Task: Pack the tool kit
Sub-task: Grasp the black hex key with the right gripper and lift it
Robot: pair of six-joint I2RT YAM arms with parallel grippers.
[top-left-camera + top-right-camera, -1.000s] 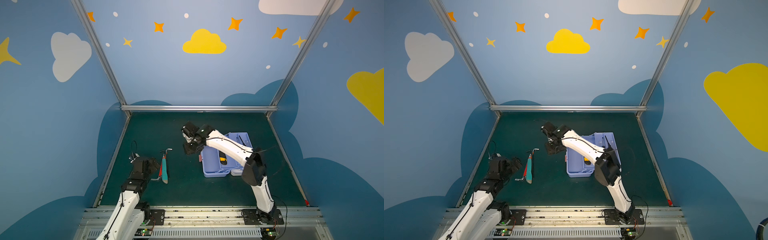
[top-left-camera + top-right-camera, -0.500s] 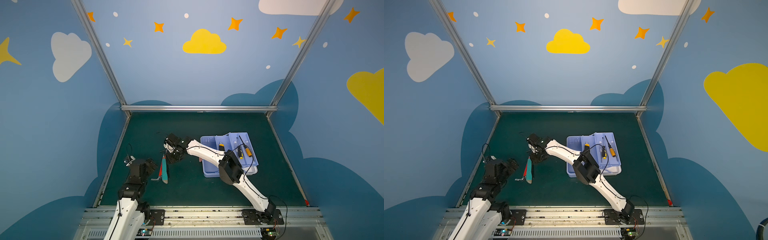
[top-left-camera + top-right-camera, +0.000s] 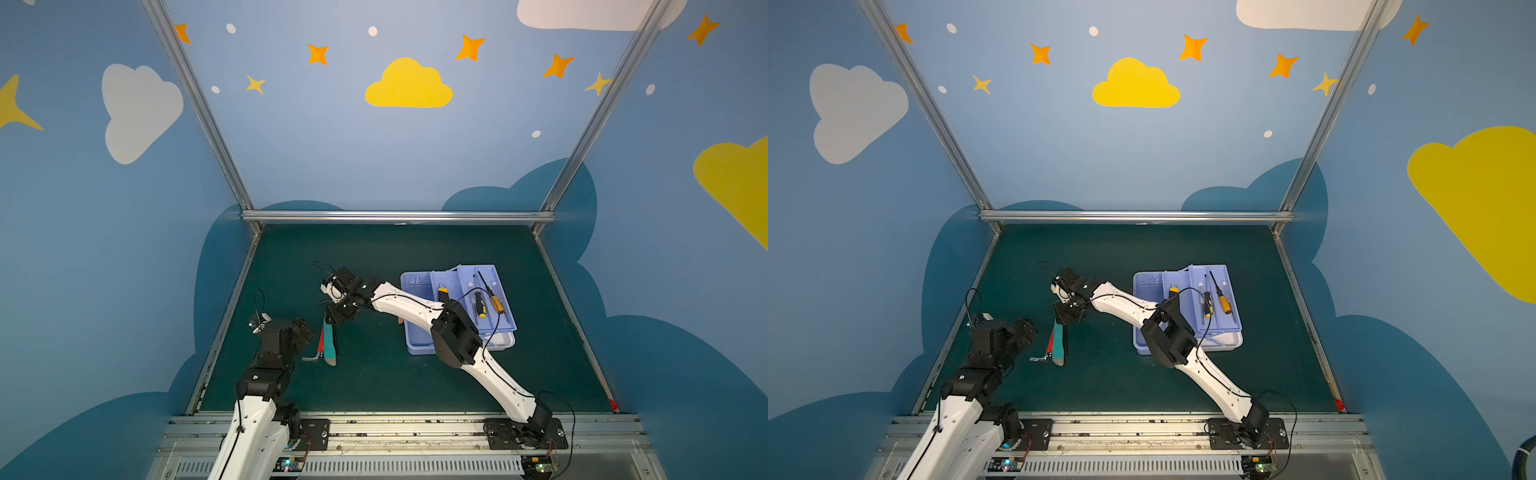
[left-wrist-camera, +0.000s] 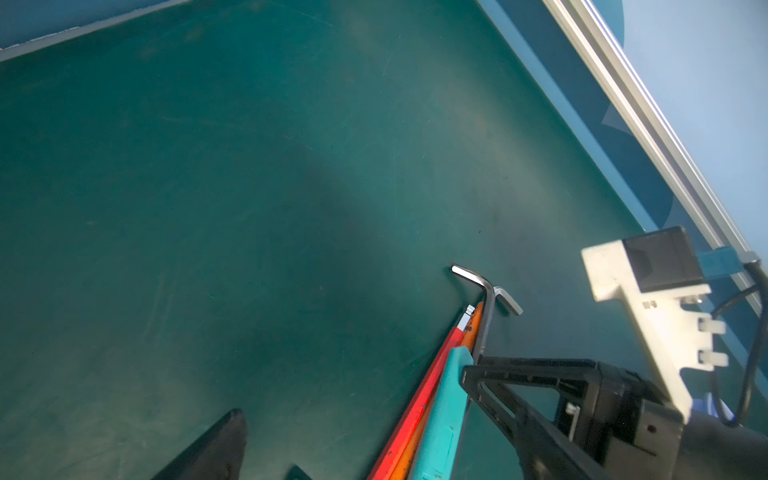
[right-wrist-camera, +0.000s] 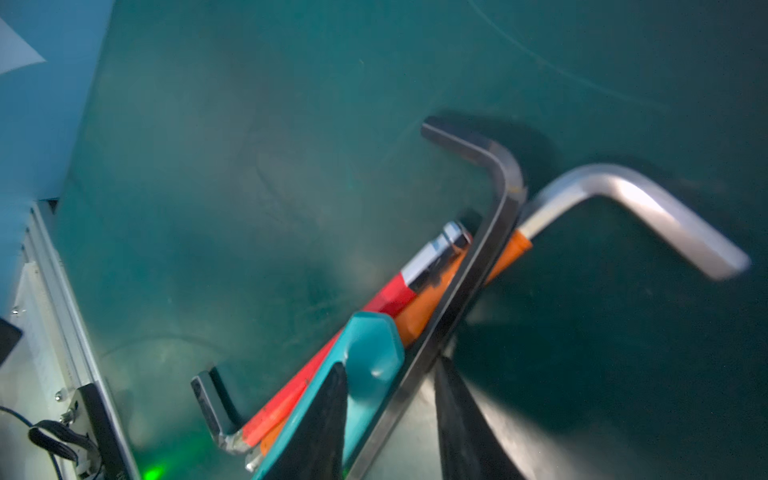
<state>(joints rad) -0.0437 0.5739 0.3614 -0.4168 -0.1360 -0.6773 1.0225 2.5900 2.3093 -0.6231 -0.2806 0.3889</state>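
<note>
Hex keys (image 3: 329,349) lie on the mat (image 3: 374,257), left of the tool kit (image 3: 415,348).

A dark green desk (image 3: 395,257) lies inside a booth with blue walls (image 3: 374,166). The back wall carries a yellow cloud (image 3: 408,85) and orange stars (image 3: 318,54); a white cloud (image 3: 137,112) marks the left wall. An aluminium bar (image 3: 395,216) runs along the desk's far edge, and slanted posts (image 3: 199,108) rise from its ends. A metal rail (image 3: 395,432) lines the near edge.

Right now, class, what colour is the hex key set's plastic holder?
The holder is teal, clearest in the right wrist view.
</note>
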